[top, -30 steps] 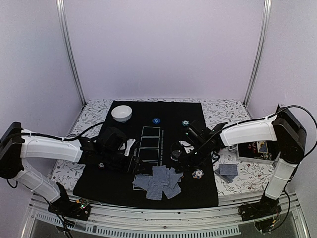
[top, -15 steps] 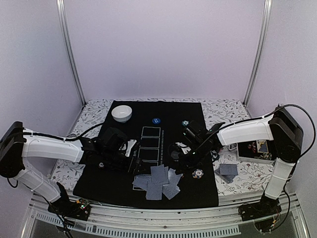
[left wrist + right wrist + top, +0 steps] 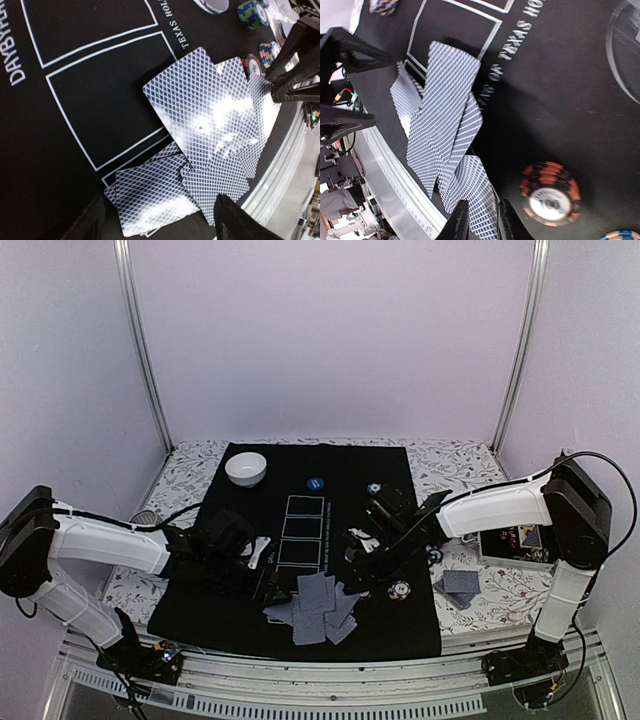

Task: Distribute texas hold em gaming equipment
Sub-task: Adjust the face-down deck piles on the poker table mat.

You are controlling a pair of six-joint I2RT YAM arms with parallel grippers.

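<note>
A black mat point(image 3: 350, 465) is covering the middle of the desk point(image 3: 455, 458), whose floral cloth is showing along the sides and back. Pale lilac walls are closing the space in, and a metal post point(image 3: 140, 350) is rising at each back corner.

The cards point(image 3: 312, 606) are lying backs up in a loose overlapping pile at the mat's near edge, partly over its white outlined boxes. The left end effector point(image 3: 159, 200) is hovering over the pile's left side, fingers spread wide and holding nothing. The right end effector point(image 3: 481, 206) is hanging over the pile's right end. Its fingers are standing narrowly apart with a card showing in the gap, and I cannot tell whether they are touching it.

A red chip point(image 3: 550, 197) is lying just right of the pile. A teal stack point(image 3: 374, 488) and a blue disc point(image 3: 315, 482) are sitting farther back on the mat, and a white bowl point(image 3: 245, 468) is sitting at its back-left corner. Spare cards point(image 3: 458, 582) are resting off the mat on the right.
</note>
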